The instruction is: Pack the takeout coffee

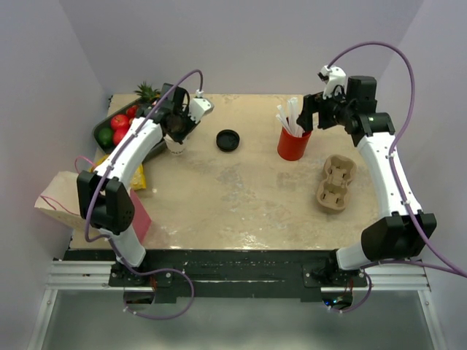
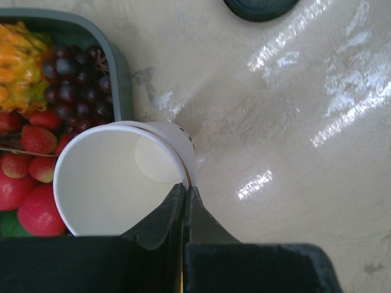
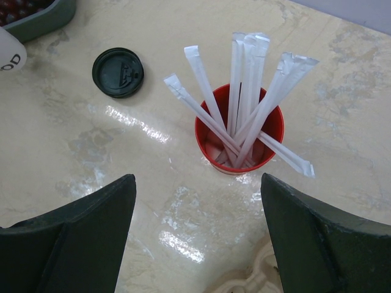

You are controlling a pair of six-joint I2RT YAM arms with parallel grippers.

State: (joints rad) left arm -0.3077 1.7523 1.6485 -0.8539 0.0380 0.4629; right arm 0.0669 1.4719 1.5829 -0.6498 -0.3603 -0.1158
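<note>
The white paper cup [image 2: 110, 183] of the takeout coffee is empty and is held up off the table beside the fruit tray at the table's back left [image 1: 175, 144]. My left gripper [image 2: 185, 190] is shut on the cup's rim, one finger inside the wall and one outside. The round black lid [image 1: 228, 140] lies flat on the table to the cup's right, apart from it; it also shows at the top edge of the left wrist view [image 2: 259, 7] and in the right wrist view [image 3: 118, 72]. My right gripper [image 3: 195, 180] hangs open above the table, just short of the red cup, holding nothing.
A red cup [image 1: 293, 144] of wrapped white straws [image 3: 244, 91] stands at back right. A cardboard cup carrier [image 1: 335, 182] lies nearer on the right. A grey tray [image 2: 122, 73] of fruit sits at back left. A brown paper bag [image 1: 58, 200] rests at the left edge.
</note>
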